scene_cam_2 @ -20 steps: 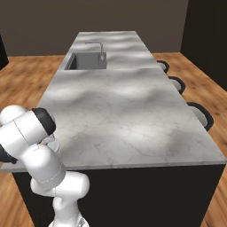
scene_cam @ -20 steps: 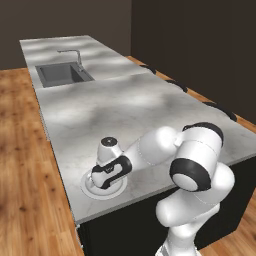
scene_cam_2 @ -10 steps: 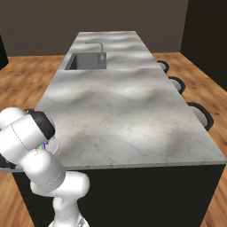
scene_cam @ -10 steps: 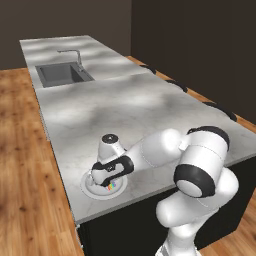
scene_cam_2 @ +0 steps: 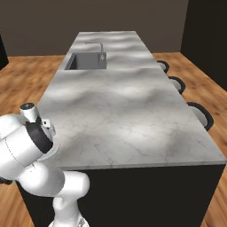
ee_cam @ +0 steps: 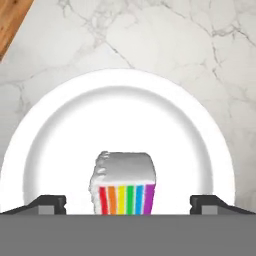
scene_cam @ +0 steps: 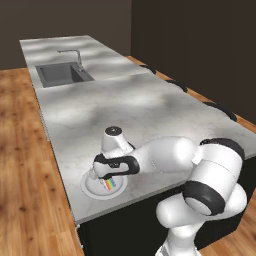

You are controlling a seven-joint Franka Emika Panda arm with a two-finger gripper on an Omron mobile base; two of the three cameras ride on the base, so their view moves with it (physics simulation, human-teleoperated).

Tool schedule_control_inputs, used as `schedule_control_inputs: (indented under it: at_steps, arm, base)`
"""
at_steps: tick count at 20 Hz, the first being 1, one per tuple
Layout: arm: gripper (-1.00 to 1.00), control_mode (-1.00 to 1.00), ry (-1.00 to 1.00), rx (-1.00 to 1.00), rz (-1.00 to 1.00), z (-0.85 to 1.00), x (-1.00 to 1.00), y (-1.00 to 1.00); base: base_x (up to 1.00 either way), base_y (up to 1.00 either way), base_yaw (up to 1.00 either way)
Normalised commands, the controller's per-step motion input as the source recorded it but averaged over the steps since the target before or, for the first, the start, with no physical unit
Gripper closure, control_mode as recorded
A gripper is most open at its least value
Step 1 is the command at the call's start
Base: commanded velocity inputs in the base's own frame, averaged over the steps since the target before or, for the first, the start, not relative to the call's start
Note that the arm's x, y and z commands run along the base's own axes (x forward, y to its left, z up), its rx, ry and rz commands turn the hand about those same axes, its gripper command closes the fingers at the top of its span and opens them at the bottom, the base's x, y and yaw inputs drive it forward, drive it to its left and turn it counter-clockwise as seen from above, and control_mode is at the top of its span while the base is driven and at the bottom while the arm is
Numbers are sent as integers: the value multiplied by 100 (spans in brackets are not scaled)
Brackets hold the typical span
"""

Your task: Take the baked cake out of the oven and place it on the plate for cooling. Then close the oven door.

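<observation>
Since a second ago, end effector (ee_cam: pixel 127 201) released cake (ee_cam: pixel 125 182) onto plate (ee_cam: pixel 65 125).

A glossy white robot arm (scene_cam: pixel 165 155) built of rounded, bulbous segments, with black bands ringing its joints. Its tool (scene_cam: pixel 106 175) carries a black collar, a white cylindrical cap and small dark fingertips (ee_cam: pixel 47 204).

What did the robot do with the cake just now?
The gripper opened and let go of the cake, which now sits on the plate between the wide-apart fingers. The arm shifted slightly over the plate. The plate, counter and sink stayed put.
</observation>
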Motion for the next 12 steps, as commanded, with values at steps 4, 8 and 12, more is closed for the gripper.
schedule_control_inputs:
  at_steps: [4, 8, 12]
  arm:
    - [-100, -100, 0, 0, -7, 27, -24, -26]
    - [-100, -100, -4, 0, -9, 21, -39, -29]
    - [-100, -100, -4, 0, -7, 23, -40, -30]
  base:
    - [0, 0, 0]
    - [0, 0, 0]
    - [0, 0, 0]
